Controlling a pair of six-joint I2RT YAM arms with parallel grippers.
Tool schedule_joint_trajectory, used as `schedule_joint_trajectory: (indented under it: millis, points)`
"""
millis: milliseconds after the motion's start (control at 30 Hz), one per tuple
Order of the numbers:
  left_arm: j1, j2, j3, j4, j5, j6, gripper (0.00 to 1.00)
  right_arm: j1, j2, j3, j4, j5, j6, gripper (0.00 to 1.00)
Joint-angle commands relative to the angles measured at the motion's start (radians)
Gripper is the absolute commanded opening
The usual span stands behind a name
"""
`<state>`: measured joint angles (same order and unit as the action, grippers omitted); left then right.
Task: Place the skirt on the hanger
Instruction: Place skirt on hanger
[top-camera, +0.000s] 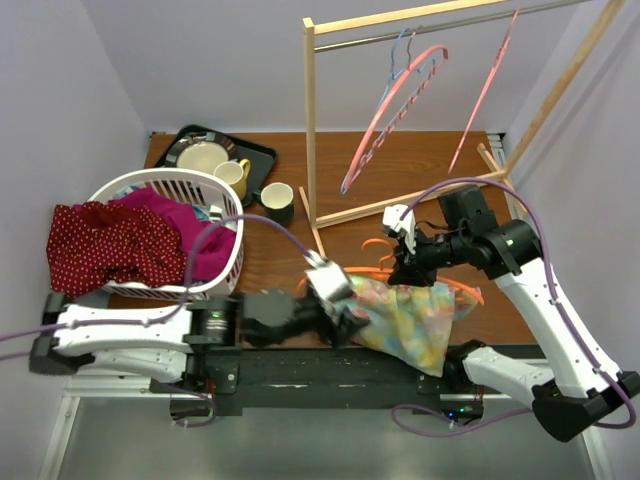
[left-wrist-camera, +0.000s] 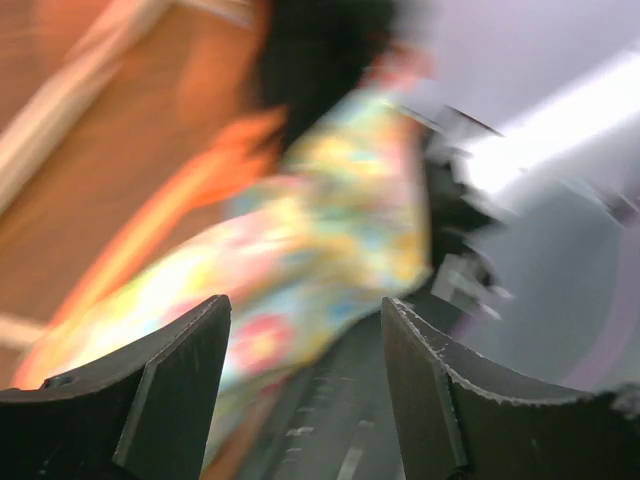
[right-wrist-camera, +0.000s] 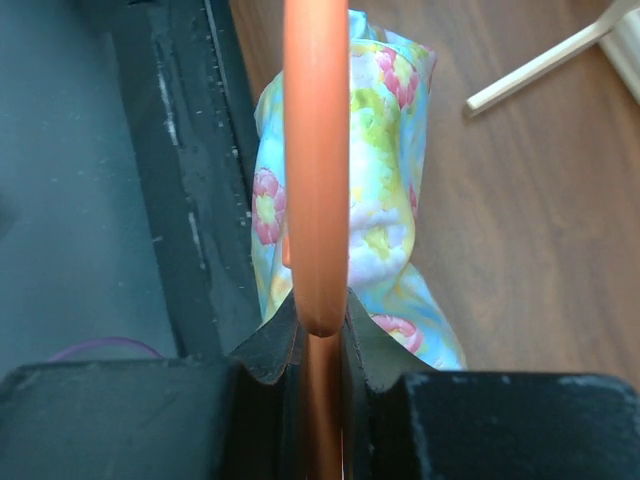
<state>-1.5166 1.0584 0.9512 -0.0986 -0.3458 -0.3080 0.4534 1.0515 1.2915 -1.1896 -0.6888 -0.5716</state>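
Note:
The floral skirt (top-camera: 410, 320) hangs bunched above the table's near edge, draped over an orange hanger (top-camera: 468, 290). My right gripper (top-camera: 407, 262) is shut on the hanger's top, and in the right wrist view the orange bar (right-wrist-camera: 316, 150) runs up from between the closed fingers (right-wrist-camera: 320, 325) with the skirt (right-wrist-camera: 390, 200) behind it. My left gripper (top-camera: 345, 308) sits at the skirt's left edge with its jaws open. The left wrist view is blurred: the skirt (left-wrist-camera: 330, 230) lies beyond the spread fingers (left-wrist-camera: 305, 330), nothing between them.
A white laundry basket (top-camera: 170, 185) at the left holds a red dotted garment (top-camera: 100, 245) and magenta cloth (top-camera: 190, 225). Behind it is a black tray (top-camera: 258, 152), a yellow mug (top-camera: 235, 177) and a dark mug (top-camera: 277, 200). A wooden rack (top-camera: 310, 120) carries pink hangers (top-camera: 400, 110).

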Motion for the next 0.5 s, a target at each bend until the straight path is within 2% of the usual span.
schedule_joint_trajectory:
  millis: [0, 133, 300, 367, 467]
  points:
    - [0.133, -0.222, -0.181, -0.046, -0.121, -0.112, 0.65, -0.001, -0.047, 0.077, 0.028, 0.081, -0.027, 0.0]
    - [0.142, -0.278, -0.255, -0.058, -0.165, -0.137, 0.57, -0.019, -0.071, 0.089, 0.058, 0.104, 0.015, 0.0]
    - [0.16, -0.219, -0.235, -0.093, -0.272, -0.111, 0.56, -0.045, -0.076, 0.098, 0.036, 0.081, -0.005, 0.0]
    - [0.193, -0.256, -0.213, -0.075, -0.25, -0.079, 0.56, -0.05, -0.087, 0.08, 0.03, 0.094, -0.02, 0.0]
    - [0.295, -0.329, -0.207, -0.027, -0.144, -0.048, 0.61, -0.048, -0.104, 0.048, 0.012, 0.092, -0.066, 0.0]
